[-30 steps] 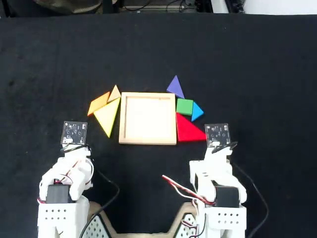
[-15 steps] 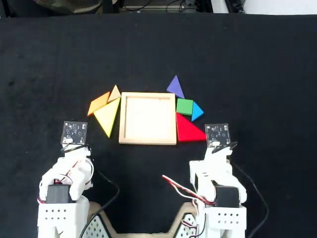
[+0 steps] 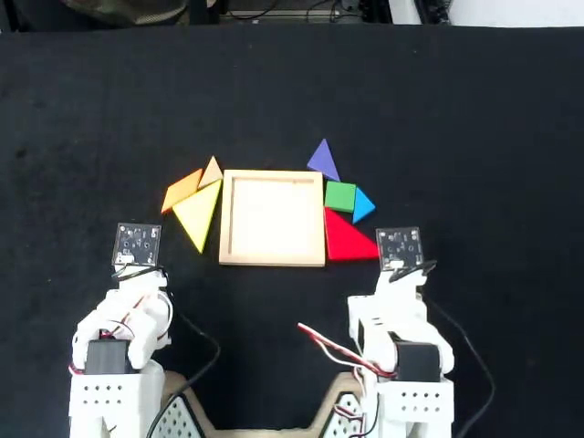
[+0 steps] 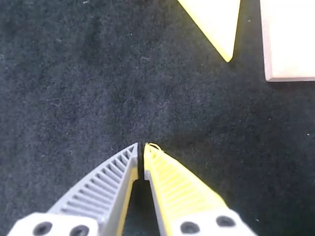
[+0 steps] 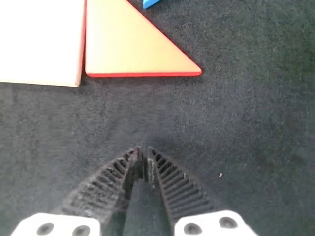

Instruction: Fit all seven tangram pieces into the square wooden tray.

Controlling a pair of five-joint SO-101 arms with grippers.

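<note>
- The square wooden tray (image 3: pixel 225 219) lies flat on the black table cover (image 3: pixel 456 109), ahead of the two arms and between them.
- All seven tangram pieces lie on the cover outside the tray, three off its left rim and four off its right.
- The yellow triangle (image 3: pixel 201 213) sits just beside the tray's left rim. It is closest to the rim at the far end, and one tip points back toward the tray's near left corner.
- The orange piece (image 3: pixel 182 190) lies on the side of the yellow triangle away from the tray, edge to edge with it.
- The small tan triangle (image 3: pixel 212 171) sits just off the tray's far left corner, touching the yellow triangle.
- The purple triangle (image 3: pixel 323 160) sits just beyond the tray's far right corner.
- The green square (image 3: pixel 340 196) is just beside the far end of the tray's right rim.
- The blue triangle (image 3: pixel 362 204) is against the side of the green square away from the tray.
- The red triangle (image 3: pixel 346 237) has one straight edge along the near end of the tray's right rim, and its sharp tip points away from the tray.
- The left gripper (image 4: pixel 142 147) hangs over bare cover off the tray's near left corner, short of the yellow triangle's tip. Its jaws are closed tip to tip and hold nothing.
- The right gripper (image 5: pixel 143 150) hangs over bare cover off the tray's near right corner, on the near side of the red triangle. Its jaws are closed and hold nothing.
</note>
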